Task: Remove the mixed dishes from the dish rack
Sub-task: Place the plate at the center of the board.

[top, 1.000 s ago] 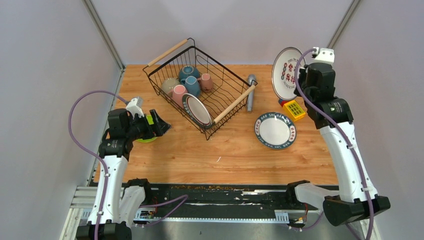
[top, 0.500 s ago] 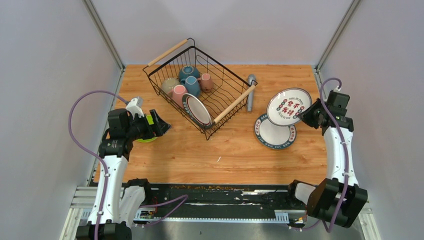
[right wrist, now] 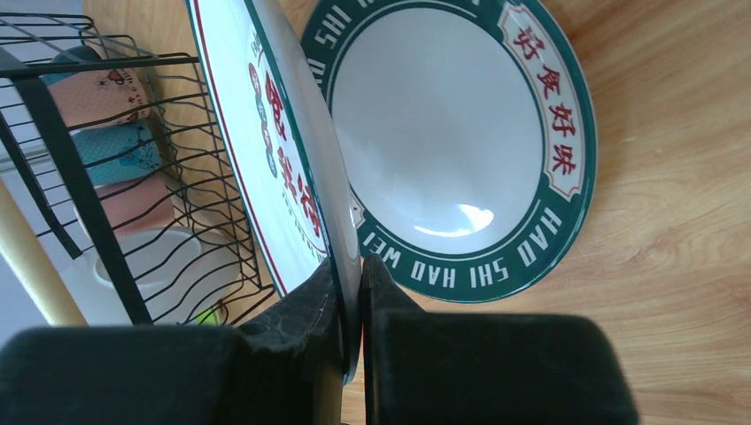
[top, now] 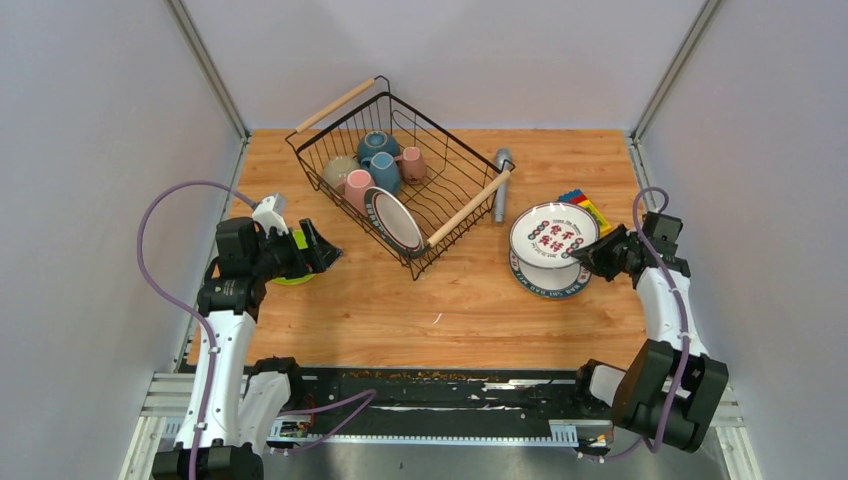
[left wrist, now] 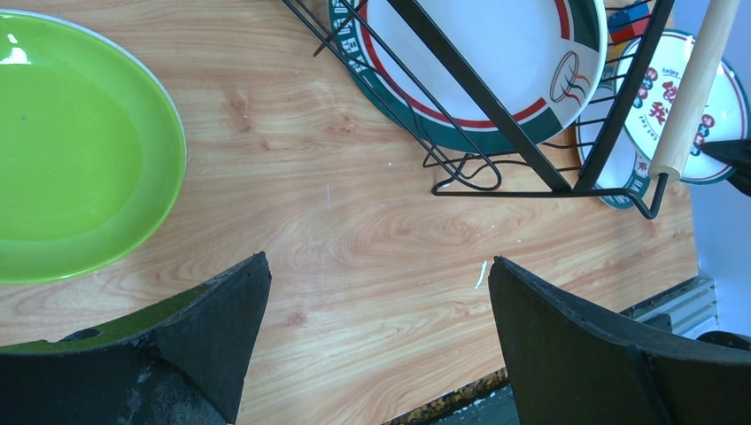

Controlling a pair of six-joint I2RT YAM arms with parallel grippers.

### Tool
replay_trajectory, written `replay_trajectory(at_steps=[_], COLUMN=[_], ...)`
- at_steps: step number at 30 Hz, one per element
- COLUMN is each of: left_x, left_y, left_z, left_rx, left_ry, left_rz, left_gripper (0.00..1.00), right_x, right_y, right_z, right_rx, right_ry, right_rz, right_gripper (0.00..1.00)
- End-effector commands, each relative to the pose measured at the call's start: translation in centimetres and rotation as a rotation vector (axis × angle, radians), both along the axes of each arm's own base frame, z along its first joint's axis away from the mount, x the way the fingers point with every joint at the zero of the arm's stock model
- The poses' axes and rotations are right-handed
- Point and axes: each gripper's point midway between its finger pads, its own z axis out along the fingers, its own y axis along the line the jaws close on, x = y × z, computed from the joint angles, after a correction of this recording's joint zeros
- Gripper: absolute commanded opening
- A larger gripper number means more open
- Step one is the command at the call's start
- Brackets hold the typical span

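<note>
The right gripper (right wrist: 352, 301) is pinching the thin glazed rim of a round white plate (top: 553, 235), its two black fingers (right wrist: 292, 345) pressing on either face of the edge. This plate, ringed with small red and teal marks, is hanging tilted just above a second plate (right wrist: 460, 150). That one has a broad dark-green lettered band and is lying flat on the wood-grain table (top: 450, 320). Whether the two are touching cannot be told. Just behind them a yellow, red and blue toy block (top: 587, 205) is peeking out.

The dish rack (top: 452, 165), a rectangular basket of thin black wire with two pale wooden rod handles (top: 468, 208), is sitting at an angle toward the back of the table. A grey cylinder (top: 502, 185) is lying beside it. Inside the rack, a third plate (top: 393, 220) with a teal and red rim is leaning on edge at the near corner. Next to it are clustering a pink mug (top: 358, 187), a second pink mug (top: 412, 163), a blue mug (top: 383, 170), a teal bowl (top: 378, 143) and a beige bowl (top: 338, 170).

The left gripper (left wrist: 376, 292) is hanging over bare wood near the rack's corner, its broad matte black jaws spread wide and holding nothing. A smooth, glossy lime-green plate (left wrist: 71, 150) is lying flat on the table just beside it.
</note>
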Motion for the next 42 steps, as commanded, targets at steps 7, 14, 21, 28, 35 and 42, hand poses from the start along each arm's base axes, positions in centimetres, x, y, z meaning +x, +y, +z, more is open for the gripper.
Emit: replay_trajectory(at_steps=[7, 14, 21, 28, 35, 42], left_x=[0.3, 0.3, 0.3, 0.3, 0.3, 0.3], left_y=[-0.2, -0.2, -0.2, -0.2, -0.2, -0.2], left_z=[0.5, 0.5, 0.5, 0.5, 0.5, 0.6], left_rx=[-0.007, -0.007, -0.008, -0.007, -0.006, -0.005], left_ry=[-0.033, -0.030, -0.031, -0.033, -0.031, -0.034], left_rz=[-0.016, -0.016, -0.017, -0.016, -0.016, -0.015], left_gripper=[1.00, 1.00, 1.00, 1.00, 1.00, 1.00], right_x=[0.7, 0.0, -0.8, -1.1, -1.4, -1.3], right_y=[-0.5, -0.9, -1.7, -2.3, -2.5, -2.3], right_z=[-2.1, -3.7, -4.1, -3.7, -4.1, -4.5], right_rx=[0.056, 0.045, -0.023, -0.071, -0.099, -0.188], right_ry=[-0.023, 0.018, 0.058, 0.080, 0.112, 0.156], right_rz=[0.000, -0.001, -0.007, -0.008, 0.001, 0.030], right_gripper=[0.07, 0.27, 0.55, 0.69, 0.85, 0.97])
